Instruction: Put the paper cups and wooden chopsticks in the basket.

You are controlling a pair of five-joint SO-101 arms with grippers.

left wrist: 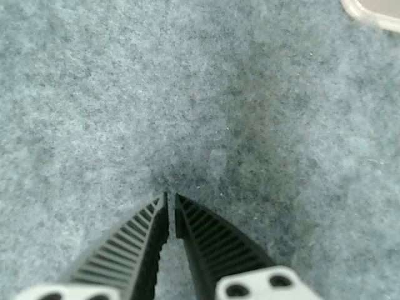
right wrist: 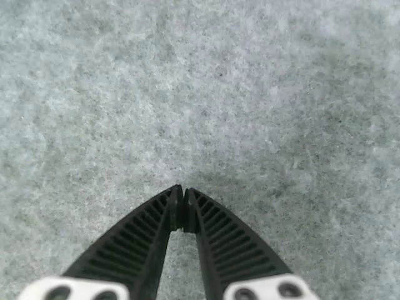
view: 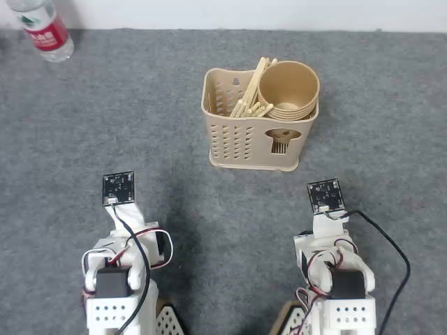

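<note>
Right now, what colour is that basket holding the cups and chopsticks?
The basket is plain beige with slotted walls; the high view shows it best.

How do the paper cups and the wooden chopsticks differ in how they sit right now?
The paper cups stand upright, nested in a stack; the wooden chopsticks lean tilted beside them. The paper cups are wide and round, the wooden chopsticks thin and long. Both are inside the basket.
</note>
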